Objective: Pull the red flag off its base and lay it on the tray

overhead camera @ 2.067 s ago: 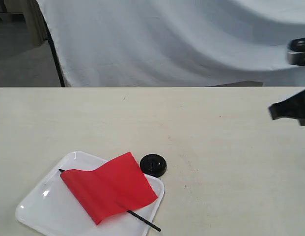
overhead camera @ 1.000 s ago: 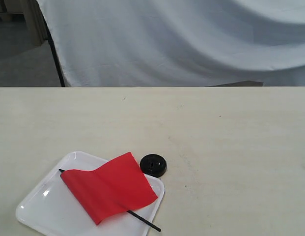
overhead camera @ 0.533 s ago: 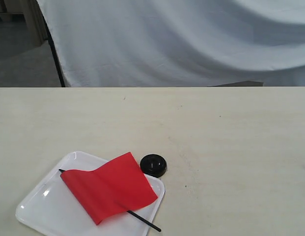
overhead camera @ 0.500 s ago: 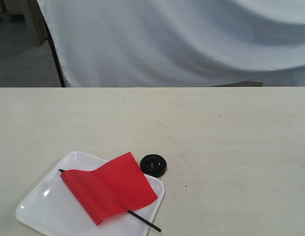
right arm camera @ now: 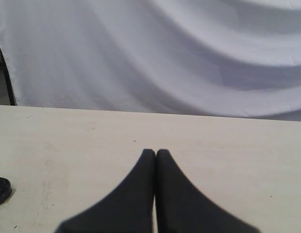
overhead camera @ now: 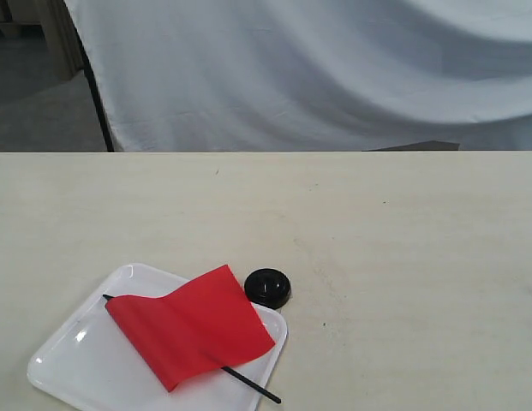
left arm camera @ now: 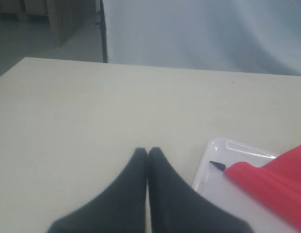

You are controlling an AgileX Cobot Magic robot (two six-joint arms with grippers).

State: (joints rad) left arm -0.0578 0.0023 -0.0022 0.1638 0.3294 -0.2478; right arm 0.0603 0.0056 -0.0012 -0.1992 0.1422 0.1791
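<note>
One change: right gripper (right arm camera: 155, 151) has left the exterior view.

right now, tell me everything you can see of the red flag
The red flag lies flat and diagonal on the white tray, out of the black base, which stands close beside its cloth; whether they touch is unclear. The cloth is bright red, rectangular, with a soft ripple. Its thin black stick shows a pointed tip at one end over the tray, while the other end juts past the tray's rim. Nothing holds it.
</note>
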